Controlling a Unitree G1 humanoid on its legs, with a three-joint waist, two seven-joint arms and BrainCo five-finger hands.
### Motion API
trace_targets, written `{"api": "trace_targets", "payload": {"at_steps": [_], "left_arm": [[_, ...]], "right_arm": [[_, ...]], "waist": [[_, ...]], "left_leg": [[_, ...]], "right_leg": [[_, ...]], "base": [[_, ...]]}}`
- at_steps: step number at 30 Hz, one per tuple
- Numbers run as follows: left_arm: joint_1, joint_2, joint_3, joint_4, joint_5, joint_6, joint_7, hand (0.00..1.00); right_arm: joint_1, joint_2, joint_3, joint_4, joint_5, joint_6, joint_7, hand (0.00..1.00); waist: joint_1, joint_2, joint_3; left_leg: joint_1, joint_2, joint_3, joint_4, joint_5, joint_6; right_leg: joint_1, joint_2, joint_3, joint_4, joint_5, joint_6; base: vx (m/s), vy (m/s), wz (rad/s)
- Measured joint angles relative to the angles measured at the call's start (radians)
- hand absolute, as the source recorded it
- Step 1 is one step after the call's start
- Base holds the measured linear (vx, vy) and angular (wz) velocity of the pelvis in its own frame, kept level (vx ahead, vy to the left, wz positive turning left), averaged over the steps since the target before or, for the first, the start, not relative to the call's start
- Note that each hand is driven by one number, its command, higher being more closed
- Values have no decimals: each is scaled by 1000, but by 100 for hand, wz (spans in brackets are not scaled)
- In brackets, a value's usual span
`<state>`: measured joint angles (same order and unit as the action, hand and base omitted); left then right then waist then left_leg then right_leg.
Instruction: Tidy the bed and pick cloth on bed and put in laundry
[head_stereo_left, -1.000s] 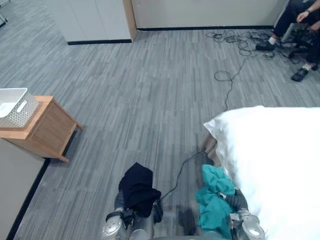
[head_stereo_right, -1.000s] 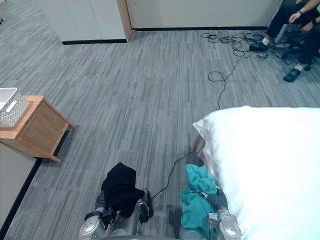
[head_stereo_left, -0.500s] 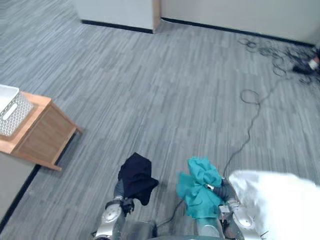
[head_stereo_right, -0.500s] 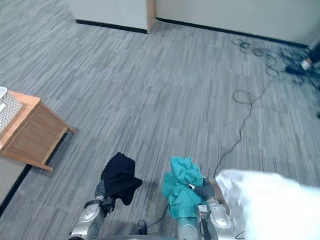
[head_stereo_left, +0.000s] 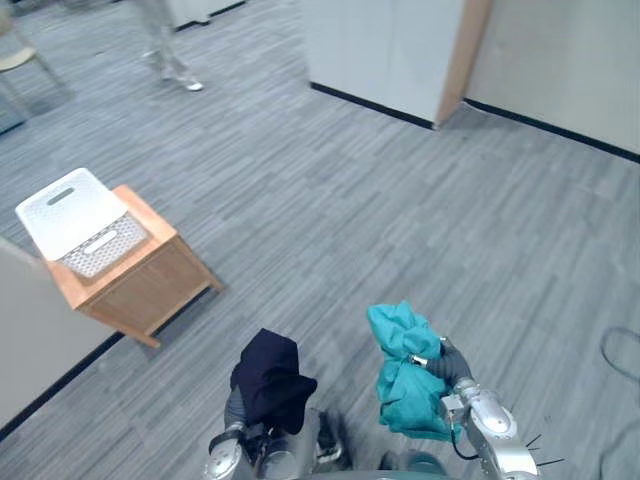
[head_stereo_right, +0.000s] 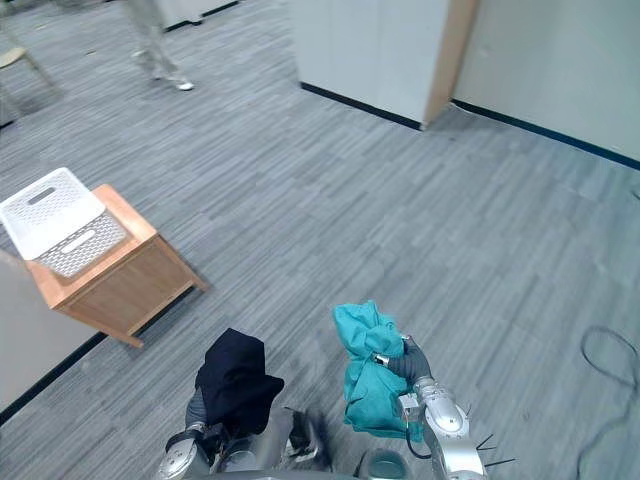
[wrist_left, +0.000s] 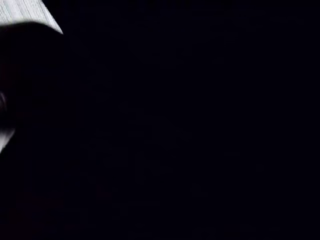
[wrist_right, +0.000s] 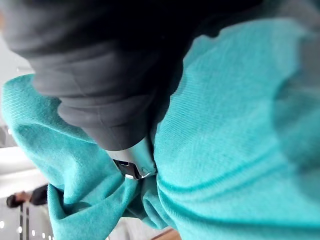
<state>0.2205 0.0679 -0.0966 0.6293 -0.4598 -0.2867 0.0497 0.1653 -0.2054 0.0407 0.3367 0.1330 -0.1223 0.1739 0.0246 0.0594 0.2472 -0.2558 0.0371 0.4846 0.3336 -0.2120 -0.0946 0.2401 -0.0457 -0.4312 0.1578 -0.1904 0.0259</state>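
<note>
grey striped carpet floor (head_stereo_left: 400, 220), all round the table (head_stereo_left: 150, 285). white cabinet (head_stereo_left: 385, 50) with a wooden edge, well beyond the table and to its right. wooden table, low, with a white basket (head_stereo_left: 100, 250) on top. person's legs (head_stereo_left: 160, 45), far beyond the table. teal cloth (head_stereo_left: 405, 385), off the floor, right of the table and nearer, bunched in the right robot hand (head_stereo_left: 447, 365), which is clamped on it. black cloth (head_stereo_left: 270, 385), between table and teal cloth, draped over the left robot hand (head_stereo_left: 236, 408); its grip cannot be told.
</note>
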Motion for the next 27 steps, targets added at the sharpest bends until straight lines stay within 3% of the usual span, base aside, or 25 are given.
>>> {"api": "trace_targets", "payload": {"at_steps": [3,4,5,6,7,8,10,11,12,13,14,15,16,17,18,19,20,21,22,24,25,27], "left_arm": [[4,-20,0,-14,0,39,30,100],[6,-3,0,-26,0,60,46,100],[5,-2,5,-23,2,63,47,100],[17,-18,19,-19,19,68,46,100],[-5,-13,23,-11,45,71,47,100],[-31,-6,22,-1,86,74,65,100],[-44,5,19,0,124,74,74,100],[-48,18,12,-1,151,72,78,100],[-56,28,9,-1,163,70,78,100],[-64,37,7,-1,170,68,77,100],[-80,72,7,1,180,64,76,100],[-84,77,8,4,182,64,75,100],[-90,98,13,10,184,64,73,100],[-76,115,27,9,184,63,71,100],[-65,121,30,7,183,61,69,100],[-33,134,31,5,183,55,64,100],[-1,124,36,9,174,62,63,100],[9,113,44,10,165,65,61,100],[33,67,46,13,146,66,52,100],[51,17,46,19,140,67,38,100],[40,14,45,19,140,68,37,100],[33,16,46,17,139,59,38,100]], "right_arm": [[5,-26,0,11,6,14,0,100],[-8,3,-3,74,15,15,0,100],[-13,5,-3,93,19,16,-1,100],[-25,-11,-2,119,33,16,-1,100],[-32,-3,-13,158,45,21,-13,100],[-40,7,-15,188,45,33,-29,100],[-28,30,-10,191,52,36,-50,100],[-8,49,-9,187,61,23,-72,100],[-1,54,-10,181,66,14,-84,100],[9,56,-10,171,70,12,-90,100],[20,63,-11,144,77,7,-95,100],[18,65,-10,144,82,1,-97,100],[12,70,-11,143,90,-2,-105,100],[17,75,-11,143,91,-1,-107,100],[19,75,-11,143,92,0,-106,100],[22,71,-10,142,92,3,-105,100],[17,47,-10,138,92,14,-106,100],[13,36,-10,139,92,17,-107,100],[-9,-3,-10,144,92,26,-103,100],[-35,-29,-12,144,89,39,-90,100],[-45,-19,-24,150,82,41,-73,100],[-40,0,-34,150,51,31,-48,100]], "waist": [[34,3,-31],[56,-66,-70],[53,-77,-80],[49,-56,-91],[33,-79,-84],[20,-89,-68],[10,-73,-57],[-15,-40,-50],[-25,-31,-54],[-29,-33,-55],[-25,-49,-60],[-24,-58,-62],[-14,-77,-56],[-10,-83,-54],[-12,-82,-56],[-18,-84,-83],[-22,-59,-120],[-22,-44,-125],[-22,22,-125],[-11,98,-117],[-11,86,-107],[-10,41,-83]], "left_leg": [[-46,17,51,-48,45,77],[-69,-14,77,-16,58,151],[-67,-20,66,-3,63,190],[-44,-29,31,-35,112,275],[-15,-60,-20,-47,120,318],[43,-84,-96,-63,95,295],[141,-77,-198,-73,59,259],[221,-45,-293,-76,28,219],[248,-32,-337,-78,14,197],[267,-25,-364,-82,4,180],[306,-21,-422,-85,-20,142],[317,-21,-435,-84,-30,125],[355,-22,-454,-81,-58,80],[416,-2,-460,-72,-111,43],[442,8,-468,-70,-140,37],[496,33,-502,-57,-226,29],[515,69,-514,-4,-273,3],[489,87,-509,83,-276,-2],[375,163,-504,384,-211,-3],[225,276,-492,679,-26,68],[145,290,-457,766,-48,84],[116,239,-392,693,-83,62]], "right_leg": [[52,19,-43,14,-121,40],[43,-37,-66,70,-181,131],[12,-57,-49,166,-189,123],[-99,-97,-39,445,-157,100],[-213,-171,-4,730,-2,51],[-302,-204,36,897,35,2],[-367,-167,83,880,-42,-2],[-406,-112,129,720,-83,19],[-434,-93,157,584,-83,39],[-452,-89,174,469,-68,54],[-503,-102,227,163,25,100],[-525,-110,250,94,55,116],[-578,-129,299,19,90,152],[-591,-133,326,2,109,136],[-589,-133,327,11,118,122],[-604,-128,325,98,113,94],[-648,-104,321,249,170,72],[-659,-98,315,308,172,70],[-646,-64,281,390,132,28],[-573,15,245,349,86,-14],[-500,28,235,311,69,-39],[-378,15,218,232,61,-54]], "base": [[522,-163,41],[458,-65,18],[625,-122,39],[508,-134,84],[771,-209,151],[764,-216,164],[702,-245,162],[619,-268,183],[620,-299,174],[634,-393,142],[640,-429,111],[755,-559,113],[601,-527,90],[619,-558,95],[655,-621,108],[702,-689,89],[695,-669,81],[652,-662,56],[479,-479,31],[633,-546,4],[679,-544,11],[525,-451,26]]}}
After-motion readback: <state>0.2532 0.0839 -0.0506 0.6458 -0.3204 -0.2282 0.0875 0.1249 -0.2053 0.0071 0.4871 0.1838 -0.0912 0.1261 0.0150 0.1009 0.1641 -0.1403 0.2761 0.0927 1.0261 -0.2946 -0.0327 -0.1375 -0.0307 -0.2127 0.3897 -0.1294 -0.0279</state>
